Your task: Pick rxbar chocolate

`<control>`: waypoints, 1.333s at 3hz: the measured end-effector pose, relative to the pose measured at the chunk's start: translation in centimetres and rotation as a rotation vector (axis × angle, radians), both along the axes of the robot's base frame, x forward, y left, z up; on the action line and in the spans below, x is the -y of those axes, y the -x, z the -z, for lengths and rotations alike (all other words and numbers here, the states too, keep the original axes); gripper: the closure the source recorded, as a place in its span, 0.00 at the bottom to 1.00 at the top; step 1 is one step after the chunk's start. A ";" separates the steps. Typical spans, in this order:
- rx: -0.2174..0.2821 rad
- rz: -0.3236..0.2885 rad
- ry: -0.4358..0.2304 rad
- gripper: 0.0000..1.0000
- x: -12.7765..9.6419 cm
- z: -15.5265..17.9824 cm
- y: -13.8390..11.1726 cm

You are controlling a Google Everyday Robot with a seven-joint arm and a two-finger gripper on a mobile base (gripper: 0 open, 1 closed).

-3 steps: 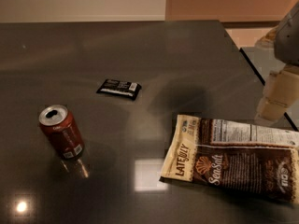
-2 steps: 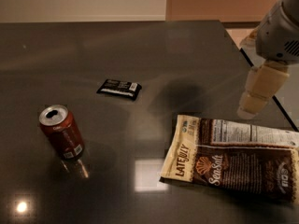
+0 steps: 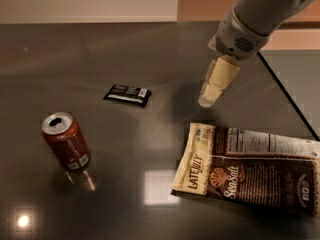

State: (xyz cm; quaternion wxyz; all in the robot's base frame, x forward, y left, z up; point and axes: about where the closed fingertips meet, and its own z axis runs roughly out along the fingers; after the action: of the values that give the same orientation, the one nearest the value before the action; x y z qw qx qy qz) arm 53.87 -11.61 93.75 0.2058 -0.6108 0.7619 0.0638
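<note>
the rxbar chocolate (image 3: 128, 95), a small black wrapper with white text, lies flat, nearer the far edge than the near; the gripper (image 3: 209, 98) hovers apart, toward the right edge.

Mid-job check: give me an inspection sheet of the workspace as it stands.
Surface: dark glossy table with glare spots.
Job's things: chocolate bar lying flat, left of the pincer.
Clutter: red can upright at front left; chip bag lying flat at front right.
Grippers: pincer hangs over the table between bar and bag, apart from both.
Cables: nothing seen.
Surroundings: pale wall behind the table.
</note>
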 end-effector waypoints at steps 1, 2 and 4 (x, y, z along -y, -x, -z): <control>0.002 -0.014 -0.053 0.00 -4.2 1.4 -2.9; 0.013 -0.020 -0.074 0.00 -8.0 2.7 -5.0; -0.008 -0.043 -0.057 0.00 -13.6 6.0 -6.9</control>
State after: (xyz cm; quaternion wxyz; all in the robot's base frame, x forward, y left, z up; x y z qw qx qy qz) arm 60.81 2.01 87.75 0.2186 -0.6208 0.7472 0.0925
